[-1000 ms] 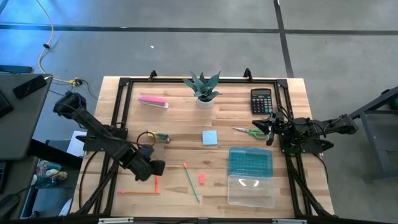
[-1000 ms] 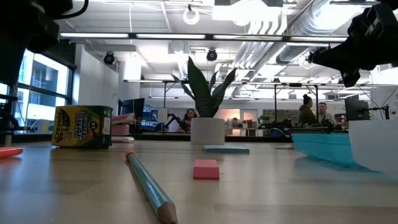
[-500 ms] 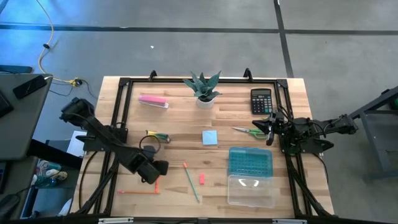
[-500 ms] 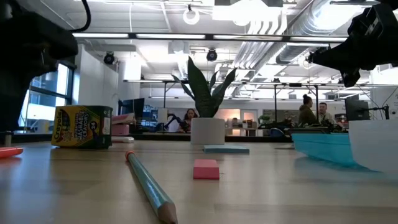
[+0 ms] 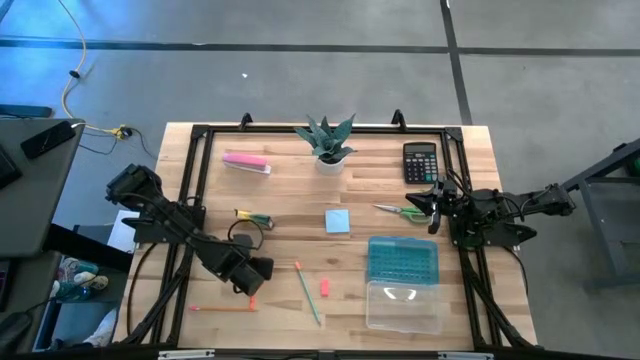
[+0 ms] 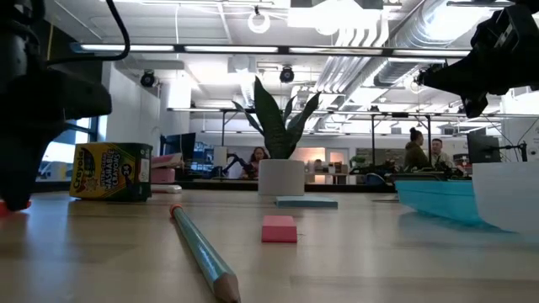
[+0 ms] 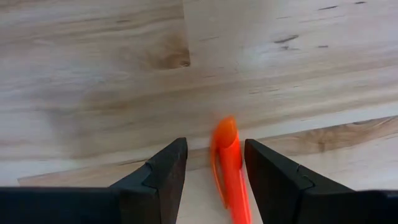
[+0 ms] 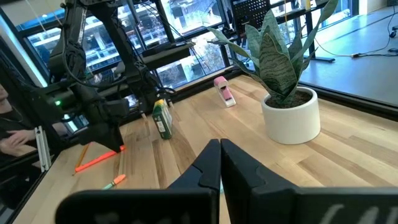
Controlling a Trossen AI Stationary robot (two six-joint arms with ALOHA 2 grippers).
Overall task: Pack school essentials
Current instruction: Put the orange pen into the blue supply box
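Left wrist view alone shows left end effector fingers apart, straddling rounded tip of smooth orange-red pen lying on pale grained wood bench. High view places that pen front-left, beside thin greenish pencil. Right end effector fingers together, hovering near green-handled scissors.

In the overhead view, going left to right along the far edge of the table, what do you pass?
Pink rectangular bar → potted spiky green plant in a white pot → black calculator.
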